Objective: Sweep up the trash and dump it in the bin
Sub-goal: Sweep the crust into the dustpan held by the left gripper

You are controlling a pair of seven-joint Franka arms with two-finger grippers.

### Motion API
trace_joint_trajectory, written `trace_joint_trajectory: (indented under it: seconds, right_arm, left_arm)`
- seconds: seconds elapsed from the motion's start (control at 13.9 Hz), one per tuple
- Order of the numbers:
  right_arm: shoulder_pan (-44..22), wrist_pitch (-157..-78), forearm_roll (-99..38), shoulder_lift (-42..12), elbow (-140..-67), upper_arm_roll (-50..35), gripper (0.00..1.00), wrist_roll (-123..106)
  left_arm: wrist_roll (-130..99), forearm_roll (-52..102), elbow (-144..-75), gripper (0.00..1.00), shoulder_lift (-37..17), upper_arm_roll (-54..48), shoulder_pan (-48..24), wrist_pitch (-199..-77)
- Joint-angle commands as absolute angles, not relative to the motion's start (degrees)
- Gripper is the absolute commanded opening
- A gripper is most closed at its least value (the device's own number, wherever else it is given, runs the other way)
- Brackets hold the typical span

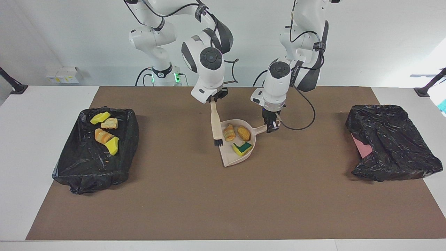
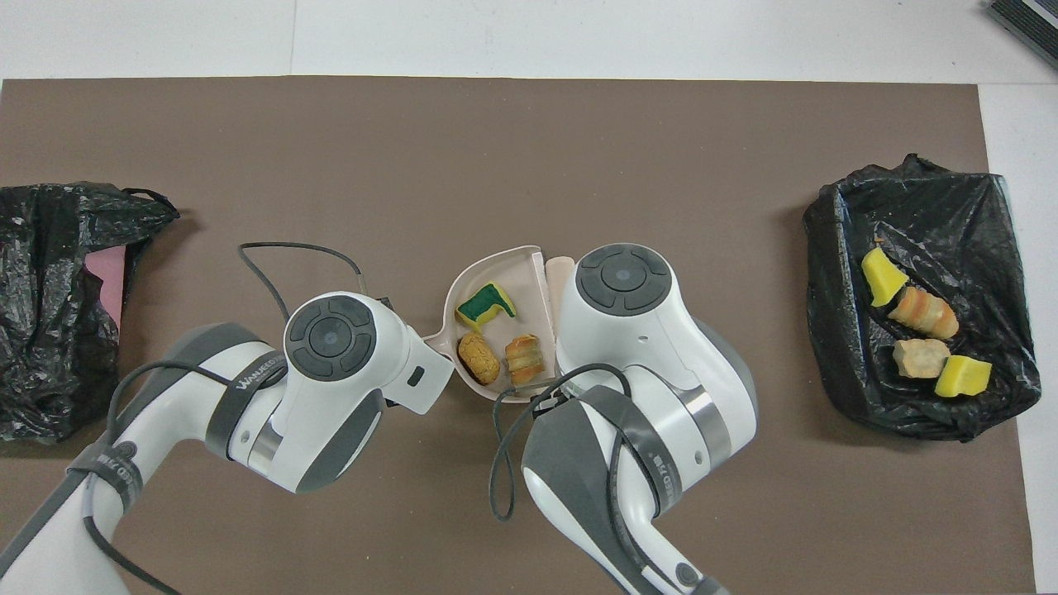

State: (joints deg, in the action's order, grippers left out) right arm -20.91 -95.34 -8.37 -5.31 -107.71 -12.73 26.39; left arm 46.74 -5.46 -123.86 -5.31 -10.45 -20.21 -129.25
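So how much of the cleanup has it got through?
Four scraps already lie in the black-lined bin. Three more sit in the dustpan, whose handle the left hand grips; the right hand holds the brush at the pan's edge. No scraps show on the mat. Left: tipping the pan into a bin.

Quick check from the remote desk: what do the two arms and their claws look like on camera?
Both arms are glossy white with dark grey joint bands and round grey end caps. Black cables are strapped along them and hang in loops near the wrists. Grey lettering runs along a forearm band in the overhead view. The left claw is small and black; the right claw is black too, under a white wrist block.
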Motion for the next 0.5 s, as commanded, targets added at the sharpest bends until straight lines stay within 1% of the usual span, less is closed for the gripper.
trace_joint_trajectory:
  seconds: [0.0, 0.07, 0.22, 0.43]
  right_arm:
    - [-21.27, -97.03, -9.75, -0.54, -113.54, -13.09, 0.0, 30.32]
    - [-21.53, -98.16, -11.32, 0.43, -115.03, -13.18, 0.0, 30.5]
    - [-24.07, -102.54, -14.06, 3.24, -119.68, -13.18, 0.0, 32.24]
    - [-26.1, -103.45, -15.82, 5.18, -122.16, -13.27, 0.0, 32.7]
  left_arm:
    - [46.32, -6.15, -125.16, 0.0, -4.83, -10.55, -19.6, -131.04]
    - [46.75, -6.15, -125.33, 0.0, -4.75, -10.55, -19.6, -131.04]
    - [47.2, -6.15, -125.42, 0.0, -4.75, -10.55, -19.07, -131.04]
    - [49.21, -5.89, -125.33, 0.0, -4.92, -10.55, -17.85, -131.13]
